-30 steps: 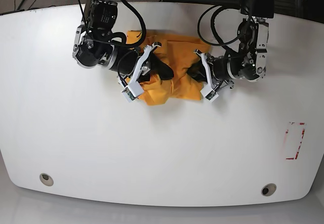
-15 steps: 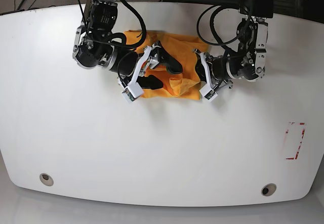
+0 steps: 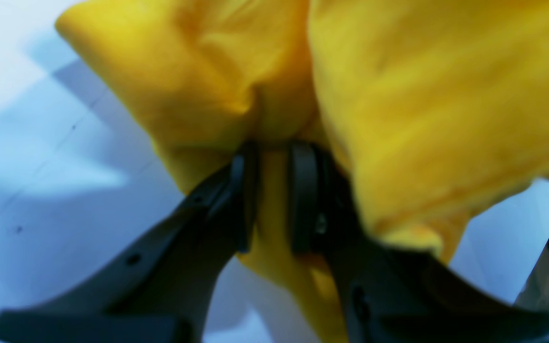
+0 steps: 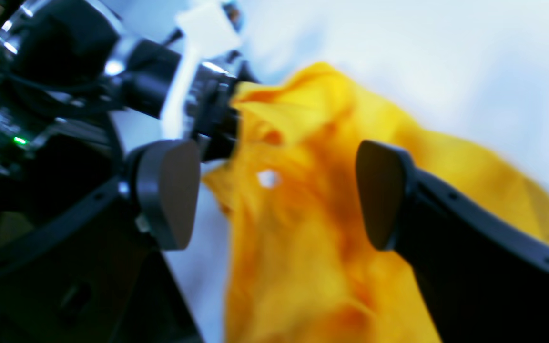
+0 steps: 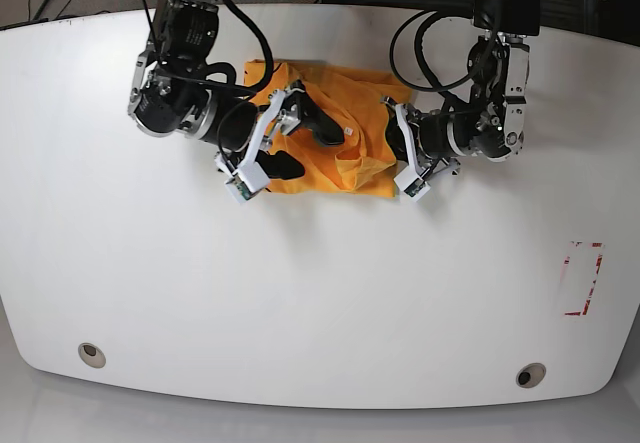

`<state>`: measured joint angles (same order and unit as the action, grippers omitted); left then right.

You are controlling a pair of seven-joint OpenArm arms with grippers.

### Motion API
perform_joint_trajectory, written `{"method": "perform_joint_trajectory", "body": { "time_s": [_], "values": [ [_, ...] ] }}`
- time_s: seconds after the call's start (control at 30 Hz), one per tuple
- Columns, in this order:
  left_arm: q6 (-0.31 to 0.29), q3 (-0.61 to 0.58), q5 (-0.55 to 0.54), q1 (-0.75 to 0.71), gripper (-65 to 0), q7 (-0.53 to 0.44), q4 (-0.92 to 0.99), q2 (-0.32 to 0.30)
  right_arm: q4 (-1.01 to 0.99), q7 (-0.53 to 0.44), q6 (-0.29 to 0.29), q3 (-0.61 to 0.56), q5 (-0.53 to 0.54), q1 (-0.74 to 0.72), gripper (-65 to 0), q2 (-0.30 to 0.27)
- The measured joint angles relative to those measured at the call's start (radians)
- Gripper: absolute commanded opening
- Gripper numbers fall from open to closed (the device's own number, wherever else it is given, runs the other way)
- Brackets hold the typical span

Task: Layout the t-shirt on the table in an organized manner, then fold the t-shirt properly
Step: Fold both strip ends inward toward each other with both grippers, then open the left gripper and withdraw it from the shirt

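The t-shirt (image 5: 335, 138) lies bunched toward twelve o'clock on the white surface (image 5: 320, 293), its long axis running nine to three. No container is in sight. The left gripper (image 3: 273, 190), at the three o'clock edge, has its fingers (image 3: 243, 190) pinched on a fold of cloth. The right gripper (image 4: 277, 190), at nine o'clock, holds its fingers (image 4: 167, 190) spread wide over the cloth, gripping nothing. Bare surface stretches toward six o'clock, past two grey grommets (image 5: 91, 353) and a red-outlined mark (image 5: 582, 278) at four.

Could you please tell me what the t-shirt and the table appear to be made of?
The t-shirt looks like soft, matte woven or knitted cloth: it bunches into limp folds where the left pincer pinches it. The table seems a hard, glossy white surface, likely laminate or plastic, since it shows sheen.
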<state>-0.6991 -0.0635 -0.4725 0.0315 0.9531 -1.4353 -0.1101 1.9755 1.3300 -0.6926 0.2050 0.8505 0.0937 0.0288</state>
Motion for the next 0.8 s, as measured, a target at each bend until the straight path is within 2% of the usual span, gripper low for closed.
{"method": "perform_joint_trajectory", "body": {
  "time_s": [0.2, 0.5, 0.7, 0.8],
  "values": [
    [0.002, 0.049, -0.077, 0.002, -54.2, 0.026, 0.004, 0.003, 0.006, -0.001, 0.0, 0.042, 0.002, 0.018, -16.2, -0.035],
    [0.003, 0.09, -0.194, 0.025, -35.8, 0.044, 0.005, -0.001, 0.007, 0.0, 0.0, 0.052, 0.002, 0.042, -16.2, -0.085],
    [0.003, 0.162, -0.24, 0.034, -34.3, 0.042, 0.005, -0.002, 0.007, 0.011, 0.0, 0.046, 0.001, 0.074, -16.2, -0.096],
    [0.004, 0.203, -0.253, 0.039, -34.3, 0.05, 0.005, -0.021, 0.023, 0.006, 0.0, 0.039, 0.002, 0.091, -16.2, -0.095]
  ]
}}
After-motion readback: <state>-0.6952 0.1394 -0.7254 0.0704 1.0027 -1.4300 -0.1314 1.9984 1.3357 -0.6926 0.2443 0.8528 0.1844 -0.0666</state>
